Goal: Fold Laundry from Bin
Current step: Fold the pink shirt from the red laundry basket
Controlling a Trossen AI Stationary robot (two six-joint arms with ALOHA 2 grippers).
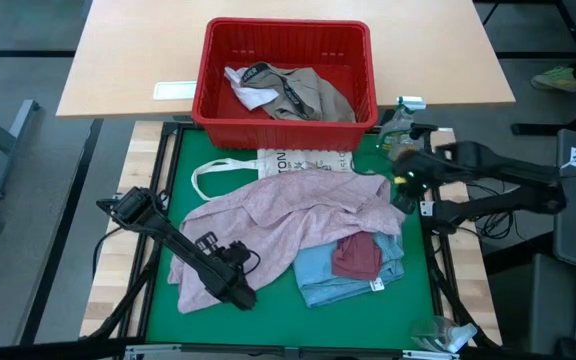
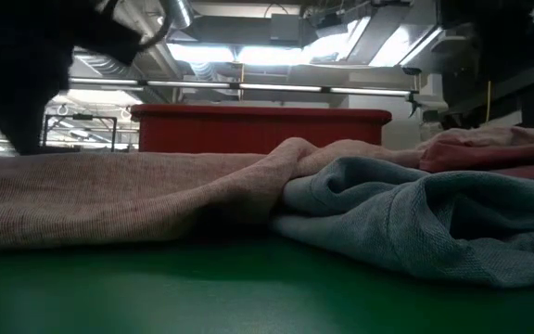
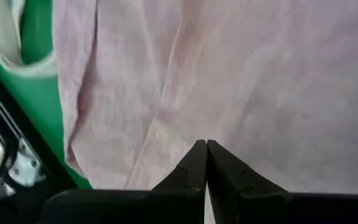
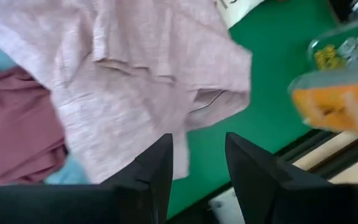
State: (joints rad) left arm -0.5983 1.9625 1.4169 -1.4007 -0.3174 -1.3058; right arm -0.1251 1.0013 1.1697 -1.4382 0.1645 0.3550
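The red bin [image 1: 286,70] stands at twelve o'clock on the surface, just past the far edge of the green mat [image 1: 418,280]. Inside it lies a khaki-grey garment [image 1: 313,95] filling the middle and right, with a white piece [image 1: 245,88] bunched against its left side. The rest of the bin floor is bare red plastic.

On the mat, a pale pink garment [image 1: 278,225] is spread loosely across the centre, its far edge covering part of a white tote bag [image 1: 303,160] whose handle loops out toward ten o'clock. At about five o'clock from the pink garment sits a folded light blue piece [image 1: 343,280], with a maroon piece [image 1: 358,255] lying on top of it; the pink cloth overlaps both along their far and left edges.

The left gripper [image 1: 236,290] is at seven o'clock on the mat, low at the near-left hem of the pink garment. In the left wrist view its fingers [image 3: 194,165] are pressed fully together with their tips right at the pink cloth; whether any fabric is pinched between them cannot be told.

The right gripper [image 1: 403,190] is at three o'clock, just beside the right edge of the pink garment. Its fingers [image 4: 157,165] stand apart with nothing between them, above the cloth's corner and the mat. A clear plastic item with an orange patch [image 4: 337,102] sits near the mat's right rim.
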